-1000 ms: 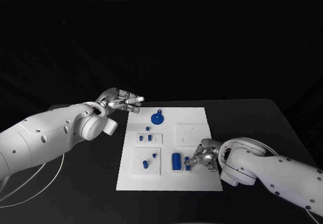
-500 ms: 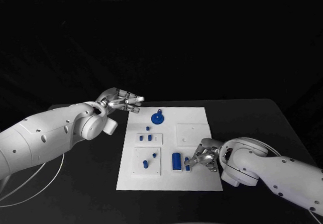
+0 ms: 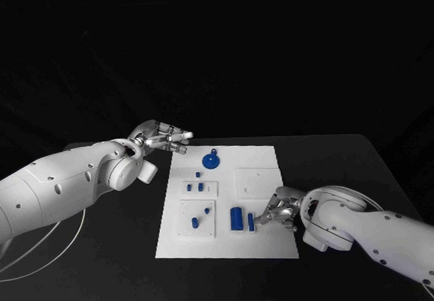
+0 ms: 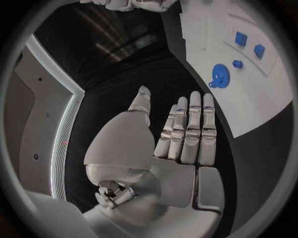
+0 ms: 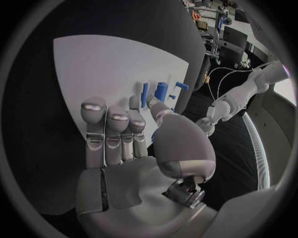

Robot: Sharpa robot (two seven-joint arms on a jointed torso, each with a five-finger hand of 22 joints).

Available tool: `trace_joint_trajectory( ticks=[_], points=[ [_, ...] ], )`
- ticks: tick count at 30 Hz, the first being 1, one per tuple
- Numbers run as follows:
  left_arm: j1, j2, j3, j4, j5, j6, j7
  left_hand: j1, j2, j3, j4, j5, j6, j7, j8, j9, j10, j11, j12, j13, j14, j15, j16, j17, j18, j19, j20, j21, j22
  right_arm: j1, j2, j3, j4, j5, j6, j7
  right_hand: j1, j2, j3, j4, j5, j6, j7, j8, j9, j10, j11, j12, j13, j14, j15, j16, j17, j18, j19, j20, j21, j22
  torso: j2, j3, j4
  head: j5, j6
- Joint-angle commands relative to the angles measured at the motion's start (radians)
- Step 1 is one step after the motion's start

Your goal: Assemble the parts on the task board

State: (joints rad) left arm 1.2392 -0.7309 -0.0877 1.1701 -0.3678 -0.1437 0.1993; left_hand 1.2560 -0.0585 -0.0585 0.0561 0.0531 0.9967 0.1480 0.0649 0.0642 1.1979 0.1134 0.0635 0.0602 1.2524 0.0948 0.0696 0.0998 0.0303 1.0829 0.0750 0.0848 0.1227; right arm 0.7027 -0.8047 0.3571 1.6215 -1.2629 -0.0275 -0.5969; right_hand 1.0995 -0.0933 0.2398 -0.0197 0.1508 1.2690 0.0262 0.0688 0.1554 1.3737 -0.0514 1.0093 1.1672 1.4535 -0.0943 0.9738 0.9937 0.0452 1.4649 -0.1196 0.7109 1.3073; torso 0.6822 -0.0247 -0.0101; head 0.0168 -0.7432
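The white task board [image 3: 261, 155] lies mid-table. On it are a blue gear [image 3: 210, 161], several small blue parts [image 3: 194, 187], a blue cylinder [image 3: 237, 218] and a narrow blue piece [image 3: 250, 221]. My right hand [image 3: 278, 213] hovers low at the board's near right part, its fingers curled, with the fingertips just beside the narrow piece and nothing in its grasp. The right wrist view shows that hand [image 5: 127, 144] with the narrow piece [image 5: 144, 94] and the cylinder [image 5: 161, 91] just past its fingertips. My left hand [image 3: 163, 138] hangs empty off the board's far left corner, fingers extended. In the left wrist view the gear [image 4: 218, 75] lies beyond the left hand [image 4: 183, 136].
Black table [image 3: 114, 228] surrounds the board on all sides. A raised white square panel [image 3: 257, 178] sits on the board's right half. My left arm [image 5: 245, 91] appears in the right wrist view beyond the board's far edge.
My right hand has drawn back a little to the right, uncovering more of the narrow blue piece. The left hand has barely moved.
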Motion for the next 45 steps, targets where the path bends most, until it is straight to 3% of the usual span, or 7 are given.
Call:
trace_joint_trajectory(
  ticks=[1,32,33,34,35,38,45],
  points=[
    [0.0,0.004,0.001,0.0,0.034,-0.031,0.051,0.01,0.017,0.002,-0.006,0.002,-0.001,0.0,0.001,0.002,-0.002,-0.002,-0.002,0.002,-0.004,-0.003,-0.003,0.001,-0.002,-0.005,0.001,0.006,-0.001,0.002,-0.015,0.018,-0.011,0.074,-0.062,0.122,0.015,-0.021,-0.019,0.035,0.004,-0.045,0.012,-0.005,-0.005,-0.023,0.01,-0.04,-0.03,-0.012,0.0,-0.038,-0.028,0.006,0.047,0.0,-0.049,0.053,-0.002,0.0001,-0.0024,-0.008,0.016],
    [0.0,0.137,0.002,-0.27,0.314,-0.015,0.155,0.035,0.1,-0.018,-0.073,0.01,-0.017,-0.026,-0.002,-0.003,-0.186,0.016,-0.005,-0.003,-0.245,0.048,-0.01,-0.038,0.049,-0.123,0.086,-0.006,-0.047,0.217,0.243,0.056,-0.751,0.817,-0.115,0.876,0.08,0.158,-0.156,-0.223,0.184,-0.333,0.11,-0.01,-0.097,-0.352,0.201,-0.951,-1.11,-0.396,0.234,-0.913,-0.934,0.129,-0.517,0.325,-0.631,-1.241,-0.082,0.0062,-0.0241,-0.007,0.169],
    [0.0,0.131,0.001,-0.262,0.275,-0.049,0.125,-0.352,0.059,0.059,-0.056,-0.053,-0.997,-0.148,-0.065,-0.064,-0.486,-0.113,-0.064,-0.06,-0.543,-0.095,-0.07,-0.1,-0.03,-1.083,-0.075,-0.085,-0.123,0.216,0.236,0.055,-0.746,0.754,-0.137,0.796,-0.268,0.093,-0.24,0.02,-0.151,-1.269,-0.026,-0.069,-0.155,-0.662,0.051,-1.009,-1.167,-0.717,0.094,-0.974,-0.994,-0.045,-1.465,0.12,-0.711,-1.307,-0.079,0.0038,-0.0233,-0.011,0.161],
    [-0.001,0.13,0.002,-0.258,0.275,-0.052,0.126,-0.38,0.059,0.059,-0.056,-0.053,-0.997,-0.148,-0.065,-0.064,-1.198,-0.113,-0.064,-0.06,-1.252,-0.095,-0.07,-0.1,-0.03,-1.083,-0.075,-0.085,-0.123,0.217,0.235,0.053,-0.742,0.757,-0.14,0.797,-0.298,0.093,-0.24,0.02,-0.151,-1.269,-0.026,-0.069,-0.155,-1.374,0.051,-1.009,-1.167,-0.74,0.094,-0.974,-0.994,-0.045,-1.465,0.12,-0.711,-1.307,-0.081,0.0044,-0.0223,-0.011,0.16],
    [-0.002,0.129,0.002,-0.253,0.276,-0.056,0.127,-0.411,0.059,0.059,-0.056,-0.053,-0.997,-0.148,-0.065,-0.064,-1.198,-0.113,-0.064,-0.06,-1.252,-0.095,-0.07,-0.1,-0.03,-1.083,-0.075,-0.085,-0.123,0.218,0.234,0.05,-0.737,0.76,-0.145,0.8,-0.327,0.093,-0.24,0.02,-0.151,-1.269,-0.026,-0.069,-0.155,-1.374,0.051,-1.009,-1.167,-1.454,0.094,-0.974,-0.994,-0.045,-1.465,0.12,-0.711,-1.307,-0.084,0.0053,-0.0208,-0.011,0.159],
    [-0.01,0.121,0.006,-0.226,0.28,-0.08,0.135,-0.5,0.059,0.059,-0.056,-0.053,-0.997,-0.148,-0.065,-0.064,-1.198,-0.113,-0.064,-0.06,-1.252,-0.095,-0.07,-0.1,-0.03,-1.083,-0.075,-0.085,-0.123,0.223,0.226,0.034,-0.711,0.78,-0.168,0.812,-1.099,0.093,-0.24,0.02,-0.151,-1.269,-0.026,-0.069,-0.155,-1.374,0.051,-1.009,-1.167,-1.454,0.094,-0.974,-0.994,-0.045,-1.465,0.12,-0.711,-1.307,-0.097,0.0101,-0.0132,-0.013,0.155],
    [-0.051,0.083,0.024,-0.083,0.3,-0.205,0.178,-1.256,0.059,0.059,-0.056,-0.053,-0.997,-0.148,-0.065,-0.064,-1.198,-0.113,-0.064,-0.06,-1.252,-0.095,-0.07,-0.1,-0.03,-1.083,-0.075,-0.085,-0.123,0.25,0.182,-0.051,-0.568,0.885,-0.293,0.878,-1.099,0.093,-0.24,0.02,-0.151,-1.269,-0.026,-0.069,-0.155,-1.374,0.051,-1.009,-1.167,-1.454,0.094,-0.974,-0.994,-0.045,-1.465,0.12,-0.711,-1.307,-0.136,0.024,0.009,-0.017,0.144]
  ],
)
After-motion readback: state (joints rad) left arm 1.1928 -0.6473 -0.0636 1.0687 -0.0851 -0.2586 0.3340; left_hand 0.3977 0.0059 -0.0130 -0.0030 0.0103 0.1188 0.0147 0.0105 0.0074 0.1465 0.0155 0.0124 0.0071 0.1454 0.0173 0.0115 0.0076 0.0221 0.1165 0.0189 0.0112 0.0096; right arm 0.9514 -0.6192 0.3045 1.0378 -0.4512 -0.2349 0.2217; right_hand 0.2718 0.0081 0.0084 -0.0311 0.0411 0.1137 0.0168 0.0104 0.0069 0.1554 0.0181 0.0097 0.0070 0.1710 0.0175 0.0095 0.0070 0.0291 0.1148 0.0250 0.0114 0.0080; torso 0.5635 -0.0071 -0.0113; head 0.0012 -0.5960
